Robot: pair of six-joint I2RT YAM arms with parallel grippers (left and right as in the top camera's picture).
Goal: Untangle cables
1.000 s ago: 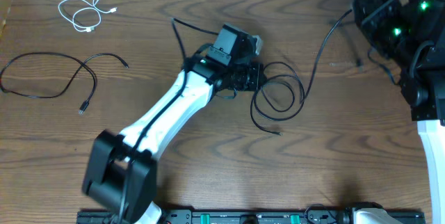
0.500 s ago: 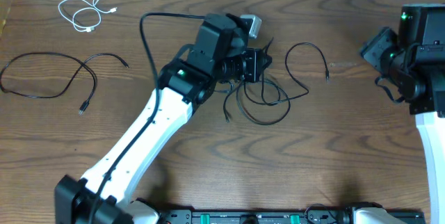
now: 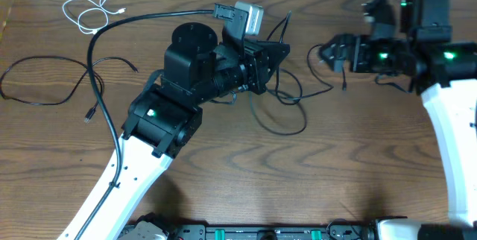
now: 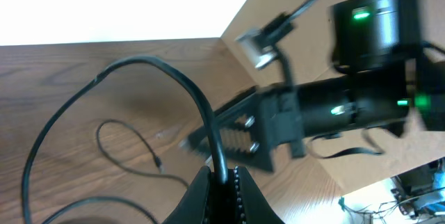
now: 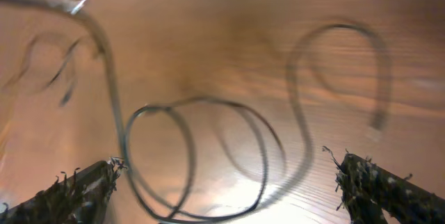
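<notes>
Overhead view evenly bright and sharp; right wrist view heavily motion-blurred, with glare on the counter [image 5: 222, 50] at six o'clock.

Left arm [image 3: 134, 177]: white lower link with thin black lead along it, black upper housings, one green LED lit. Right arm [image 3: 451, 121]: white link, black joints, three green LEDs. Right tool [image 5: 222, 186] fingers [image 5: 379, 186] dark, rough-edged.

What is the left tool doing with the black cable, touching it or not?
Touching. The left wrist view shows the left tool pinched shut on a black cable, which rises straight out of its closed tip.
</notes>
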